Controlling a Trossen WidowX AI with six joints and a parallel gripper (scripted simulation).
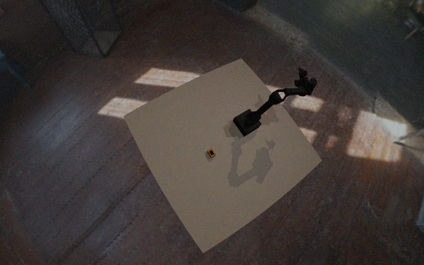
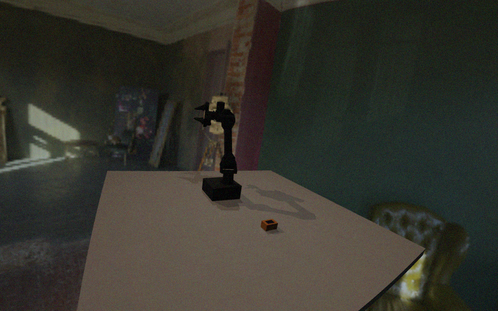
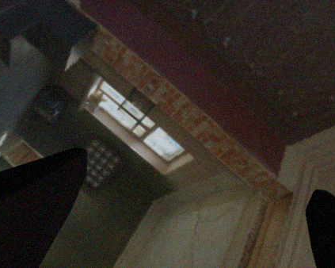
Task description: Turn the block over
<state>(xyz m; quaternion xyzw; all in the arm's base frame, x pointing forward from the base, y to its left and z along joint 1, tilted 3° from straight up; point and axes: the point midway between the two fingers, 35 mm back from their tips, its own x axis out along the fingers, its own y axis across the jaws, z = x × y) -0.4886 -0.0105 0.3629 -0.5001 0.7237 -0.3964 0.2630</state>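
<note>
The block (image 1: 211,153) (image 2: 269,225) could slip or roll back mark-up if the end effector (image 1: 301,69) (image 2: 194,113) (image 3: 199,182) grips it off-centre or lets go before the turn is complete. It lies flat, dark mark upward, inward of the desk's (image 1: 180,184) (image 2: 189,255) lower-left edge in the top view, its long axis roughly parallel to that edge. The end effector is released, fingers spread, well apart from it.

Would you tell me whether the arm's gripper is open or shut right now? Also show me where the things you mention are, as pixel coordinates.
Open: the black two-fingered gripper (image 1: 299,76) (image 2: 198,113) (image 3: 199,182) shows its fingertips standing well apart, with nothing between them.
</note>
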